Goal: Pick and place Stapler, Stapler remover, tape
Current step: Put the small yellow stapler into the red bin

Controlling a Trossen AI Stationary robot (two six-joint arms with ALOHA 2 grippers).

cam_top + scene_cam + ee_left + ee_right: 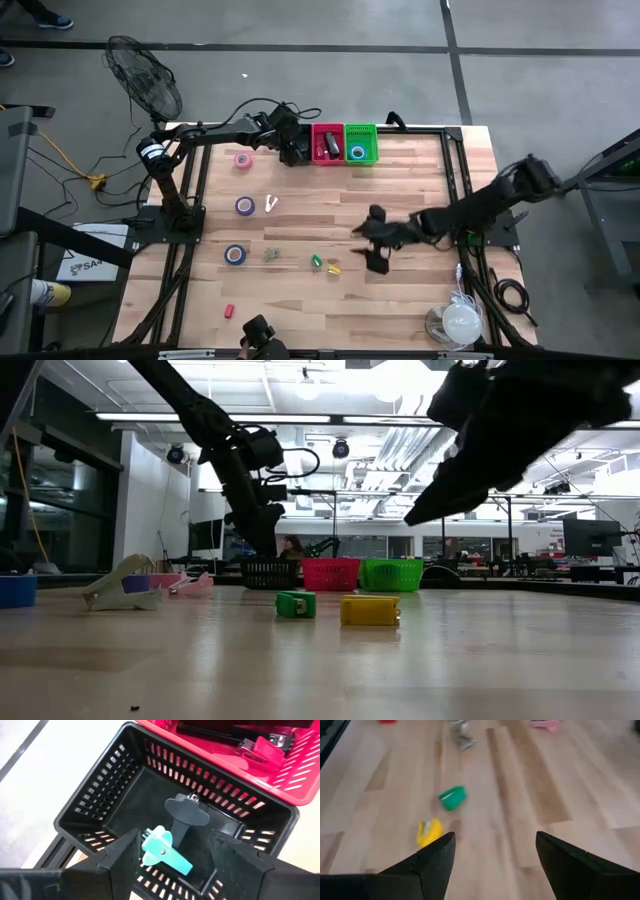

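Where slatted black basket gapes — smooth teal remover inside.

Left arm is stretched way out toward the far edge of the table, left gripper pointing down with its fingers spread apart. Right arm reaches in from the right side toward the middle, right gripper hanging above the tabletop, fingers wide apart, nothing between them.

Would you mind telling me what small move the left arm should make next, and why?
Probably lift straight up out of the black basket. The left gripper is open above it, and the teal remover lies on the basket floor beside a black one, apparently released.
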